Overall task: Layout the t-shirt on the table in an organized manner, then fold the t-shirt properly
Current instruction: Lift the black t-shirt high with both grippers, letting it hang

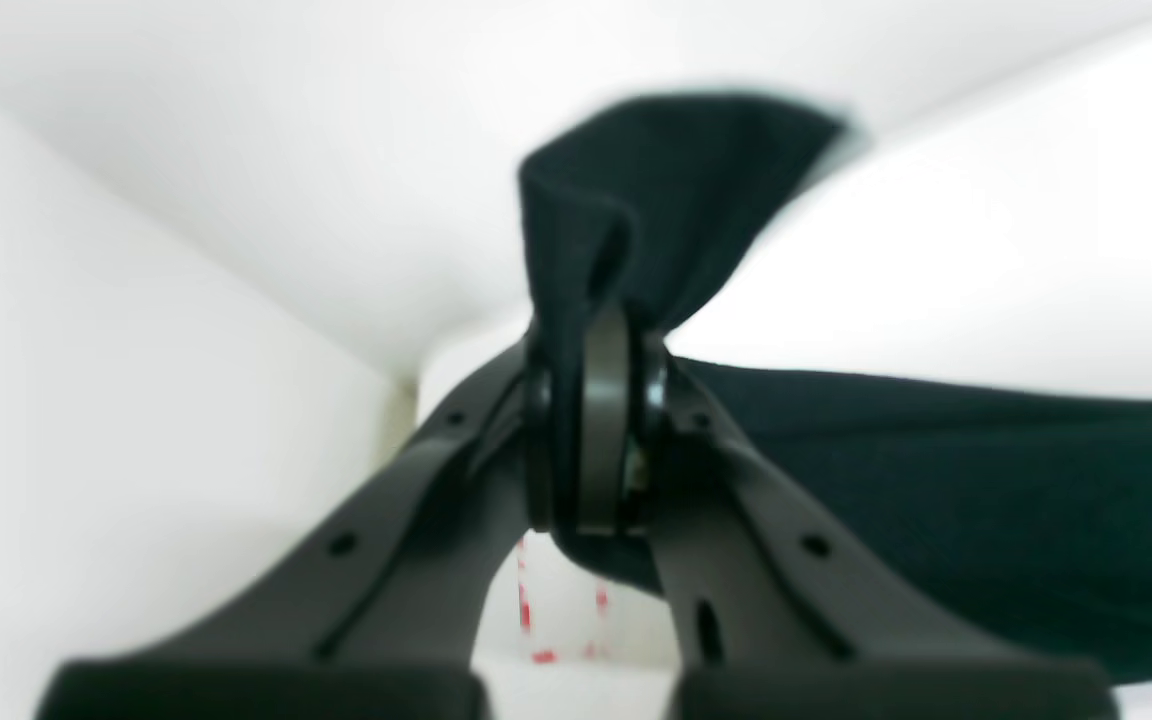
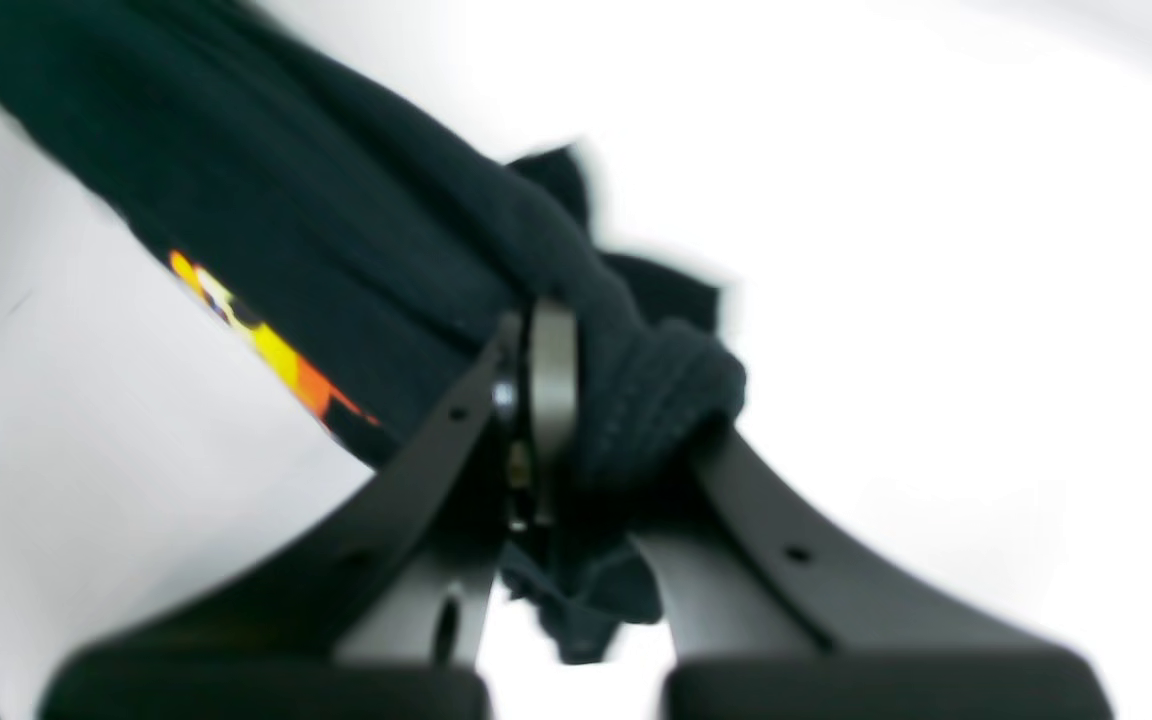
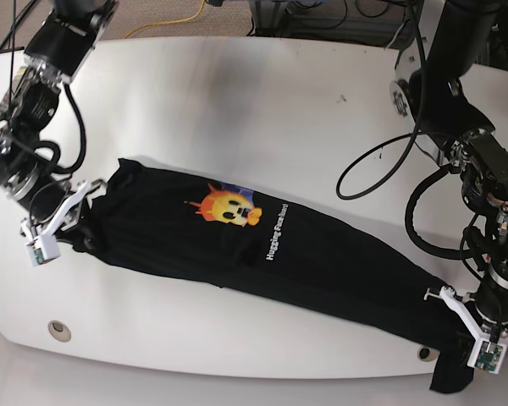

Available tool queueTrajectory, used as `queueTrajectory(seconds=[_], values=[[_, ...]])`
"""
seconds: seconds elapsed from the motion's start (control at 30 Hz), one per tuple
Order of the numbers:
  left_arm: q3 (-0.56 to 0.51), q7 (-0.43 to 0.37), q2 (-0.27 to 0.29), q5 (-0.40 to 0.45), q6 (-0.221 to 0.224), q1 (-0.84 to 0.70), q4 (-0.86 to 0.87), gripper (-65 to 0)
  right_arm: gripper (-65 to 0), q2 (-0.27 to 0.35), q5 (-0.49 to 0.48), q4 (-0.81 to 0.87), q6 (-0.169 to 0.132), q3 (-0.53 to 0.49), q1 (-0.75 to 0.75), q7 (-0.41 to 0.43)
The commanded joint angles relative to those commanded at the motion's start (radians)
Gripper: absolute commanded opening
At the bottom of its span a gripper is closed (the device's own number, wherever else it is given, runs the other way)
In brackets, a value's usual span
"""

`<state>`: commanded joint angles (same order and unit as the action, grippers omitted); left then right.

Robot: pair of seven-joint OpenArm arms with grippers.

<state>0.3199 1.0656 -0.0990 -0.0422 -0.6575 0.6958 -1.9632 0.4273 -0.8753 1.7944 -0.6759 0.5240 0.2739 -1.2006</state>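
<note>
A robotics lab by the look of it: two black robot arms [image 3: 42, 93] flank a glossy white table [image 3: 262, 93]; loose cables [image 3: 165, 21] trail across the floor behind.

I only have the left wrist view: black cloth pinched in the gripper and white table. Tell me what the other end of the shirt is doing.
Observer: The right gripper is shut on a bunched end of the t-shirt, as the right wrist view shows.
Operator: Give me the overall shape of the shirt.
Observer: In the base view it is stretched into a long diagonal band across the table, between the two grippers.
Operator: Report which face is up.
Observer: The orange-yellow print faces up, nearer the right gripper's end.
Operator: Say where my end sits.
Observer: The left gripper holds it at the table's near edge, where some cloth hangs over.
</note>
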Motion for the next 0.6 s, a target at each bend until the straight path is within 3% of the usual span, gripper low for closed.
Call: queueTrajectory(seconds=[0.37, 0.6], values=[[0.0, 0.0, 0.064, 0.0, 0.147, 0.19, 0.002, -65.0, -65.0, 0.158, 0.002, -0.265, 0.002, -0.141, 0.399, 0.0], [-0.002, 0.0, 0.084, 0.0, 0.183, 0.321, 0.015, -65.0, -65.0, 0.244, 0.002, -0.371, 0.002, -0.288, 0.644, 0.0]])
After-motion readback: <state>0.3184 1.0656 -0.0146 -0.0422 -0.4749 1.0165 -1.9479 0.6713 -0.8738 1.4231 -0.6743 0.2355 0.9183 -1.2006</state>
